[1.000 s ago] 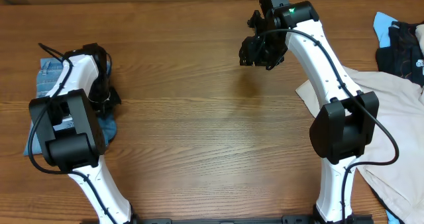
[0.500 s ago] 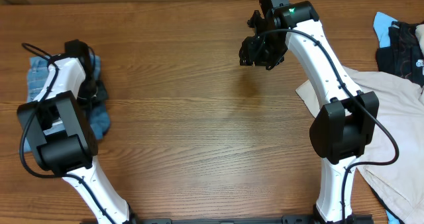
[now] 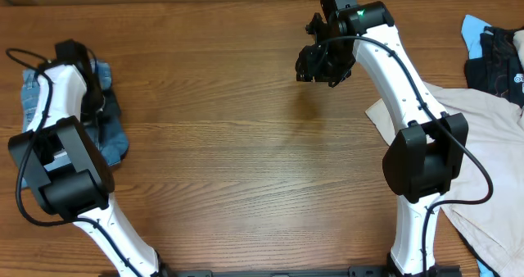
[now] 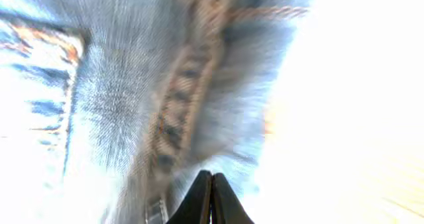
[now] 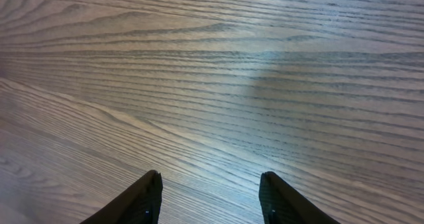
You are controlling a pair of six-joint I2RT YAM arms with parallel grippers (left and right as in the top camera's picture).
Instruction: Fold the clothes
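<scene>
Wood-grain counter (image 3: 237,154) fills the overhead view, a warm brown with long parallel streaks and a matte finish. At its right edge lies a wide sheet of beige cloth (image 3: 483,138), smooth and flat with a few soft creases. The base of the right arm (image 3: 409,105) stands on or just beside it. Both arms are white, rounded shells with black joint blocks and looping black cables. The left arm (image 3: 57,113) reaches up along the far left side of the counter.

The jeans (image 3: 115,138) lie bunched beneath the left arm at the counter's left edge. They make a lumpy heap, deeper blue on its right side and paler and faded toward the left. In the left wrist view the denim (image 4: 119,105) is blurred. Its woven twill and a thick tan-stitched seam running diagonally can be made out. A dark crumpled garment (image 3: 495,60) with a light-blue piece beside it sits in the far right corner.

The left gripper (image 4: 211,196) has its black pointed fingers pressed together right against the denim; whether any cloth is caught between them cannot be told. The right gripper (image 5: 211,201) hangs over bare wood near the counter's far edge, its two fingers about half open and holding nothing.
</scene>
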